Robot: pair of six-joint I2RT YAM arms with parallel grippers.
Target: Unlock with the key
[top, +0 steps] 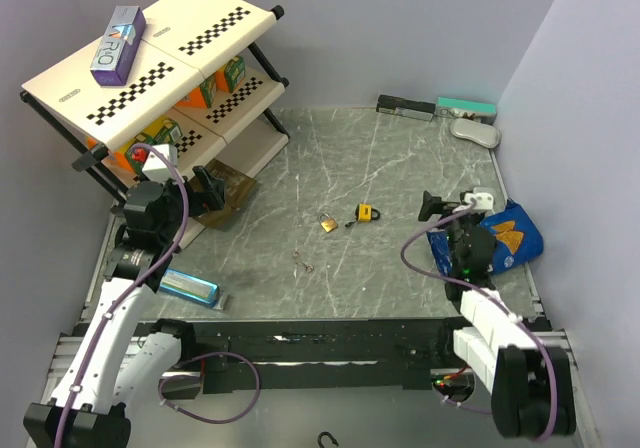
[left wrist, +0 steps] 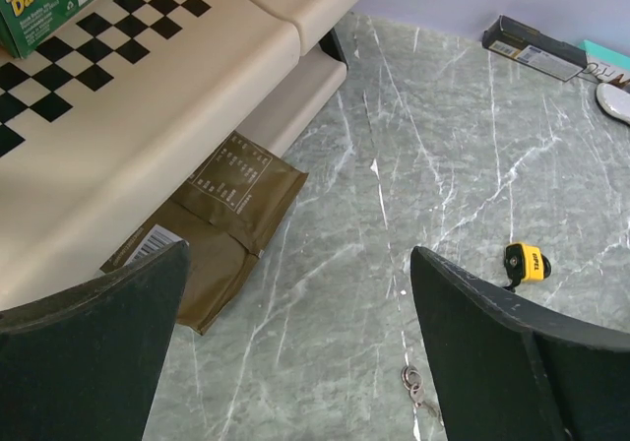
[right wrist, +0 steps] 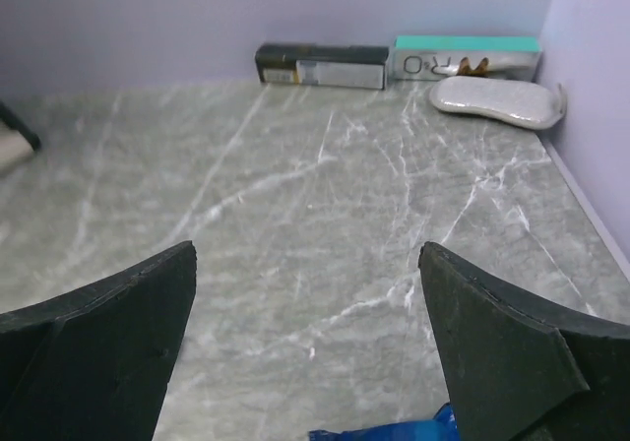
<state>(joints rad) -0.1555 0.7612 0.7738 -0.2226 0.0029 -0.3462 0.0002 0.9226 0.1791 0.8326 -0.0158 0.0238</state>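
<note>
**At the centre of the tabletop (top: 420, 158): key and padlocks lie free**

The key (top: 305, 261) lies flat, lower left of the brass padlock (top: 328, 224) and yellow padlock (top: 367, 212). Left gripper (left wrist: 300, 264) and right gripper (right wrist: 305, 254) gape wide, empty. Key probably light, thin, rigid, slippery; pinch its bow.

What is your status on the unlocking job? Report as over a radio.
Left pincer open, empty. Right pincer open, empty. Keys lying loose near brass padlock and yellow padlock. Nothing blocking.

A cream shelf (top: 175, 18) is placed far left, a brown packet (top: 232, 183) partly under it; a blue bag (top: 515, 233) is seen right.
</note>
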